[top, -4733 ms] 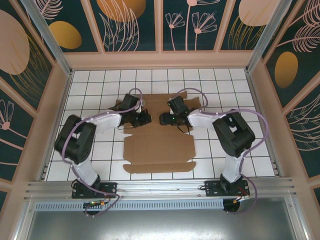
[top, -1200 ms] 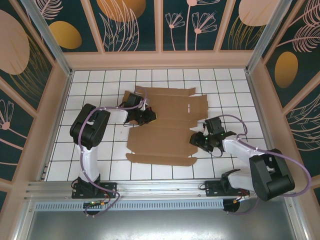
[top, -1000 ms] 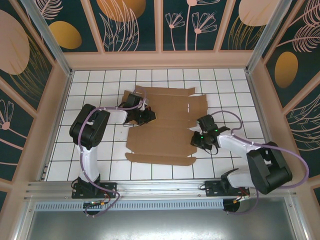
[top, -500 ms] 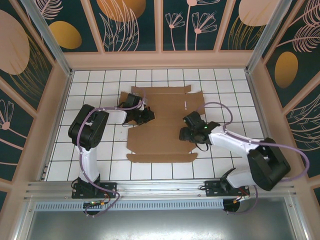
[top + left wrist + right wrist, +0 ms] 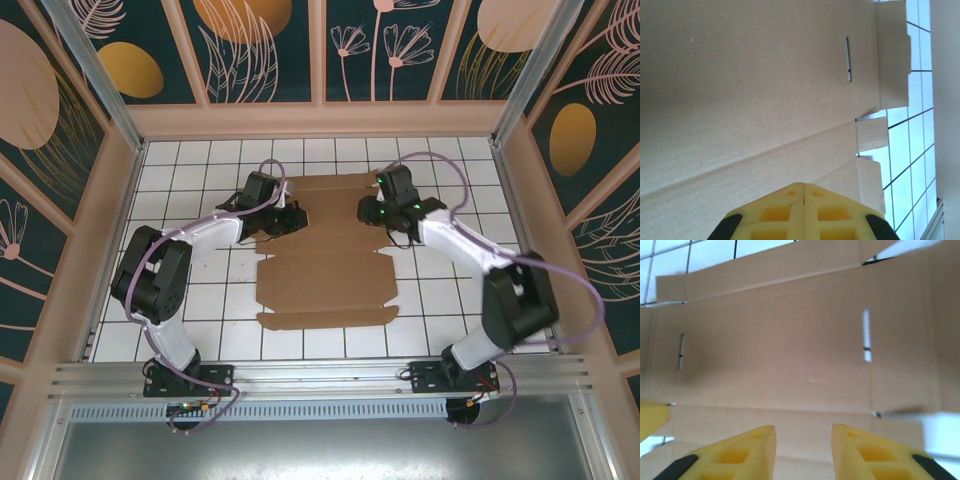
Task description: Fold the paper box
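The paper box [image 5: 325, 285] lies as a flat brown sheet in the middle of the white-tiled tabletop [image 5: 440, 300], its near flap pointing toward the arm bases [image 5: 185, 378]. Farther back, over the sheet's far left part, the left gripper [image 5: 293, 215] has its yellow fingers pressed together with nothing between them. Level with it, over the far right part, the right gripper [image 5: 365, 212] stands released, with a gap between its fingers and bare cardboard with two narrow slots [image 5: 866, 335] beyond them.

No legible text or markings
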### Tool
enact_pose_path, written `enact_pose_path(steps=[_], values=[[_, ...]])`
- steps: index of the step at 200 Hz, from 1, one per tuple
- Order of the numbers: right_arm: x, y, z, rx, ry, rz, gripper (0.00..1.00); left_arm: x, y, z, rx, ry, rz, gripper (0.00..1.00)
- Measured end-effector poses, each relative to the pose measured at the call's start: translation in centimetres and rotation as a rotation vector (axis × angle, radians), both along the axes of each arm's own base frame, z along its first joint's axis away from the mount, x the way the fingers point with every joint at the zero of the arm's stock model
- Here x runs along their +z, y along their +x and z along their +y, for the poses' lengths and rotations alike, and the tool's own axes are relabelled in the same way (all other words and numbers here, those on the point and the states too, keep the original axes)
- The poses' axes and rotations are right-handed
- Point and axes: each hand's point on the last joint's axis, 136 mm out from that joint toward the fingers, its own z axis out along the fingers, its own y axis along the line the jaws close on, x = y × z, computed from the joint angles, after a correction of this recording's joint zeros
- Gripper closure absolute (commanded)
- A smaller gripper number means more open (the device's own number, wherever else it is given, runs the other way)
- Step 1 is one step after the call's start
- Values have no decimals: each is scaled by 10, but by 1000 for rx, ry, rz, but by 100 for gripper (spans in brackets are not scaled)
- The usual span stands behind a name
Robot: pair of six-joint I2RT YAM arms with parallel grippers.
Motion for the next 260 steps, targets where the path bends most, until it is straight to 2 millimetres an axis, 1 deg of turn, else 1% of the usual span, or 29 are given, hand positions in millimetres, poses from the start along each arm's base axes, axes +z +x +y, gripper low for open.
enact_pose_path(steps=[11, 23, 46, 64, 78, 87, 98, 113, 134, 163, 179, 194, 205, 218, 229, 237, 247, 260], values=[[-22, 13, 13, 32, -5, 42, 91, -4, -4, 0, -5, 4, 16, 100], [-43, 26, 25, 56, -7, 82, 99, -14, -9, 3, -5, 21, 50, 100], [-76, 45, 44, 87, -5, 138, 99, -40, -17, 8, -8, 68, 127, 100], [-95, 52, 47, 87, -17, 165, 99, -63, -20, 13, -4, 119, 187, 100], [-106, 53, 45, 82, -25, 186, 97, -75, -20, 15, -1, 152, 220, 100], [-109, 53, 44, 80, -22, 192, 96, -80, -17, 15, -1, 166, 233, 100], [-109, 55, 41, 73, -21, 186, 96, -80, -11, 14, -1, 171, 237, 100], [-110, 56, 34, 61, -10, 171, 96, -79, 3, 14, 7, 180, 220, 100], [-110, 44, 21, 43, -8, 159, 95, -80, 23, 15, 18, 177, 208, 100], [-111, 7, 4, 27, 5, 176, 94, -79, 52, 18, 40, 180, 176, 100], [-111, -14, 0, 27, 11, 185, 93, -77, 61, 17, 39, 180, 166, 100], [-112, -31, -1, 31, 14, 200, 91, -77, 64, 17, 39, 181, 164, 100], [-111, -40, -1, 37, 18, 209, 85, -76, 65, 17, 38, 181, 163, 100], [-109, -47, -2, 35, 26, 221, 70, -75, 65, 18, 35, 183, 161, 100], [-103, -49, -5, 35, 29, 219, 54, -74, 64, 18, 31, 187, 160, 100], [-94, -48, -6, 30, 39, 207, 43, -72, 64, 19, 29, 190, 158, 100], [-79, -44, -11, 13, 55, 180, 31, -65, 64, 19, 29, 187, 147, 100], [-57, -28, -21, -9, 57, 129, 14, -52, 61, 19, 29, 174, 126, 98]])
